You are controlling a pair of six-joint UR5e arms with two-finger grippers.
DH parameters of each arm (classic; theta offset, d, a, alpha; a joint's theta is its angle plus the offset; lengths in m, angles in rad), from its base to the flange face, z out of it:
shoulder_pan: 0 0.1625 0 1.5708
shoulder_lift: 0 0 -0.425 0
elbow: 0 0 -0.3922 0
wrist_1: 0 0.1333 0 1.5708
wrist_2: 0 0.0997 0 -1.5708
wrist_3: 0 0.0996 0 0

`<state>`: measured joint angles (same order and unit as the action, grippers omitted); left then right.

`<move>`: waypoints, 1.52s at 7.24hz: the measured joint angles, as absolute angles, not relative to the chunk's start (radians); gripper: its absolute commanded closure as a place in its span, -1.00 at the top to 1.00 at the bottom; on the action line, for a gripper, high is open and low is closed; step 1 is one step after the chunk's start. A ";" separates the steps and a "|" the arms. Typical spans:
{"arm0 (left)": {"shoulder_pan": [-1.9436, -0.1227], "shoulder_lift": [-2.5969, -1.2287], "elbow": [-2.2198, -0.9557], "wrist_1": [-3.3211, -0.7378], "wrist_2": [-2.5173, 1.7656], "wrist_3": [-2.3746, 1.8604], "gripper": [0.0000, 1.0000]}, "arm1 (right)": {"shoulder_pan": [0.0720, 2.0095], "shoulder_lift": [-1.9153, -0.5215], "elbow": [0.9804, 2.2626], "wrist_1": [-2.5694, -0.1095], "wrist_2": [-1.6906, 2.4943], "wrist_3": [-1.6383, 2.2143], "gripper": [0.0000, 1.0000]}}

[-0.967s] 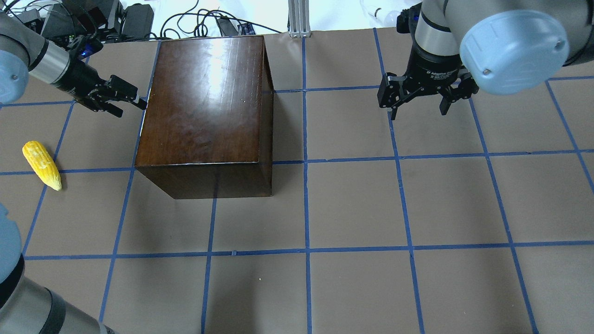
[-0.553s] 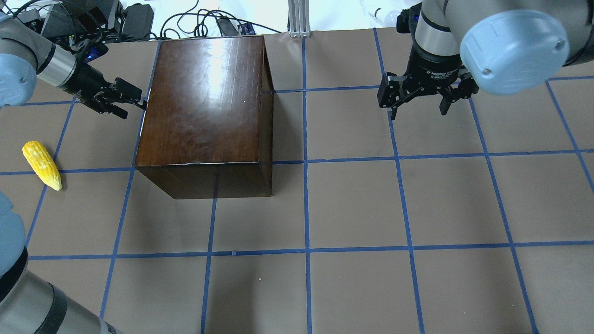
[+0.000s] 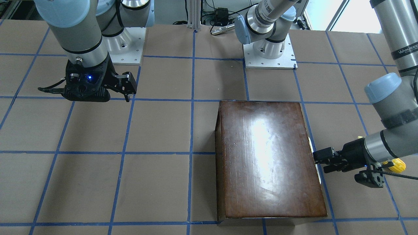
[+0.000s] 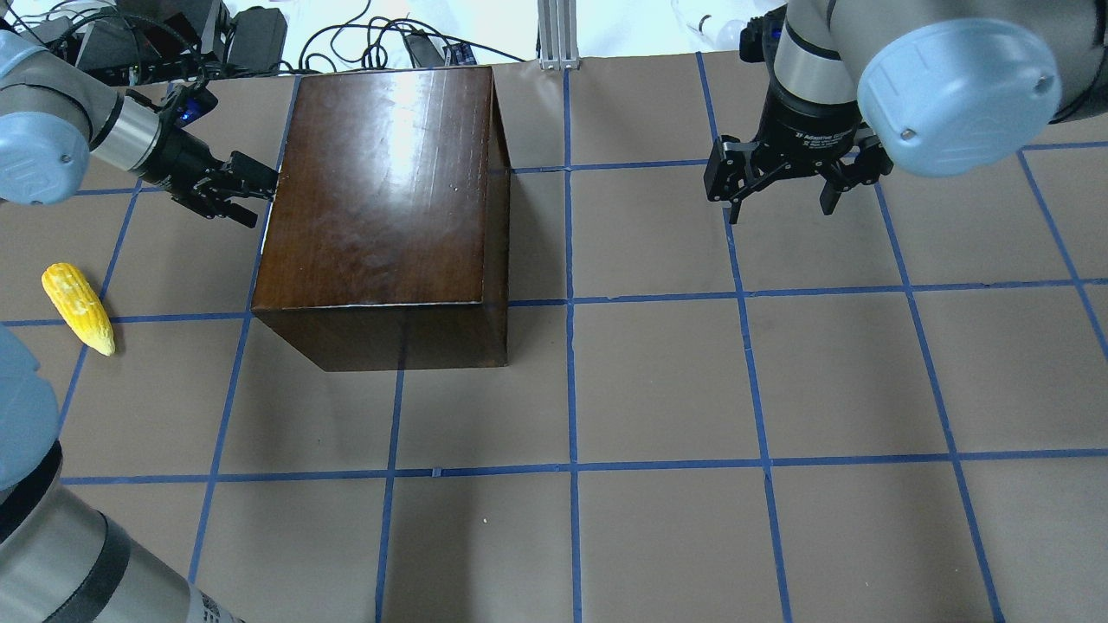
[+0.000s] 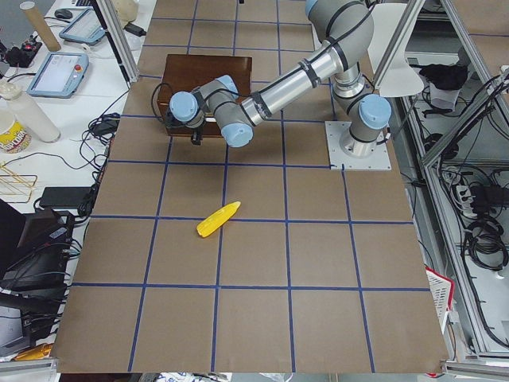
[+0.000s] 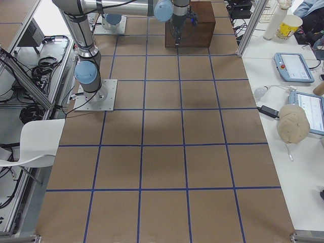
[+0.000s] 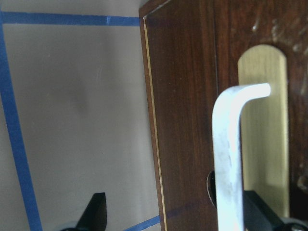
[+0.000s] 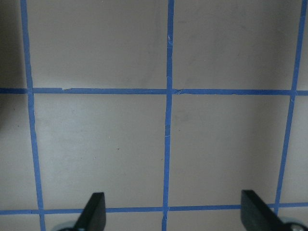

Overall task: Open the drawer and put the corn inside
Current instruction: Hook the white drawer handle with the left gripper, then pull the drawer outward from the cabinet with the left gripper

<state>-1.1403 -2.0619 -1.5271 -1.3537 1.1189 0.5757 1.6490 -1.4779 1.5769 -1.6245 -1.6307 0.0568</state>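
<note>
The dark-brown wooden box (image 4: 381,182) stands at the far left of the table. Its drawer is shut. The drawer's dark front panel (image 7: 187,120) faces left, with a brass plate and a white metal handle (image 7: 230,159). My left gripper (image 4: 260,197) is open against that face, and in the left wrist view (image 7: 175,211) the handle stands between the fingers, close to the right one. The yellow corn (image 4: 78,307) lies on the table left of the box, apart from both grippers. My right gripper (image 4: 783,203) is open and empty above the table at the far right.
Cables and devices (image 4: 216,35) lie beyond the table's far edge, and an aluminium post (image 4: 558,35) stands behind the box. The arm bases (image 3: 269,52) sit at the robot's side of the table. Blue tape lines mark a grid on the brown table.
My left gripper has moved a little down, at the box's left face. The right arm, the corn and the box have not moved.
</note>
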 measured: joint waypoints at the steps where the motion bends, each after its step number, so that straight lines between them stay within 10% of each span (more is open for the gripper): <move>1: -1.139 -2.067 -1.524 -1.348 1.124 0.581 1.00 | 1.649 -1.477 1.577 -1.625 -1.631 0.057 1.00; 11: -1.098 -2.098 -1.461 -1.353 1.235 0.650 1.00 | 1.649 -1.477 1.577 -1.625 -1.631 0.057 1.00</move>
<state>-1.0980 -2.0979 -1.4609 -1.3529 1.2346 0.6501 1.6490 -1.4773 1.5769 -1.6253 -1.6306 0.0568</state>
